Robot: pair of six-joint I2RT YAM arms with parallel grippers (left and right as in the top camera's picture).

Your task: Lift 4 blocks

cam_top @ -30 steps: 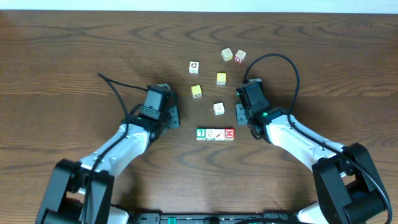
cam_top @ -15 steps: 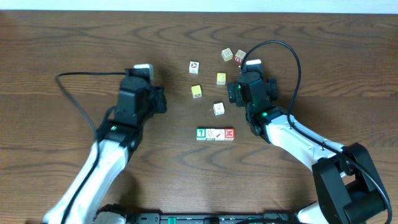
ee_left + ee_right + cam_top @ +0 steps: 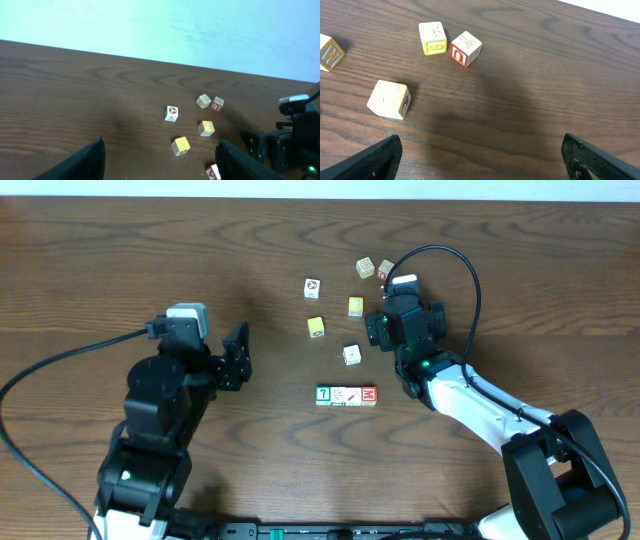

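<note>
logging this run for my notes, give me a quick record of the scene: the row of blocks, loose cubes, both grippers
row: four blocks side by side, touching, resting on the table
row order, left to right in the overhead view: green-faced block, two white picture blocks, red-faced block
loose cubes: six, scattered beyond the row
left gripper: open, holding nothing, left of the row
right gripper: open, holding nothing
blocks lifted: none

Dark wood worktop: yellow-edged cube and red-edged cube just beside each other near the top, pale cube lower left. Another cube is cropped by the left edge. Right hand fingers stand wide apart at the bottom corners.
</note>
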